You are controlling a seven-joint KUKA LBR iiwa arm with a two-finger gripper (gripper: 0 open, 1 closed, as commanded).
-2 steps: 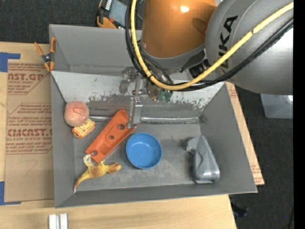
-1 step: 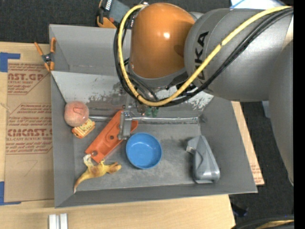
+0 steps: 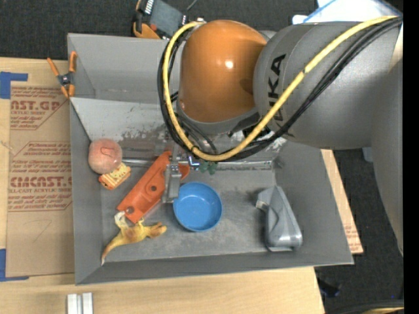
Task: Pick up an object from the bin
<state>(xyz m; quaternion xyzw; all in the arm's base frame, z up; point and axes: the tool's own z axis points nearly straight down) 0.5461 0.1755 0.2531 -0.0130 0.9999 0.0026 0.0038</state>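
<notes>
Just gripper [image 3: 174, 175] at long flat orange piece [image 3: 145, 191], mid-bin, beside blue bowl [image 3: 197, 207]; open/closed state unclear.

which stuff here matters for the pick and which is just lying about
In play: pincer, orange flat tool and blue bowl either side of it.
Lying about: pink ball, yellow dinosaur, grey moulded piece, small orange-yellow piece.

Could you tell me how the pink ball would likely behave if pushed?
Being round, the pink ball would probably roll. The small orange toy beside it might block it there. It looks matte, perhaps soft and light.
</notes>
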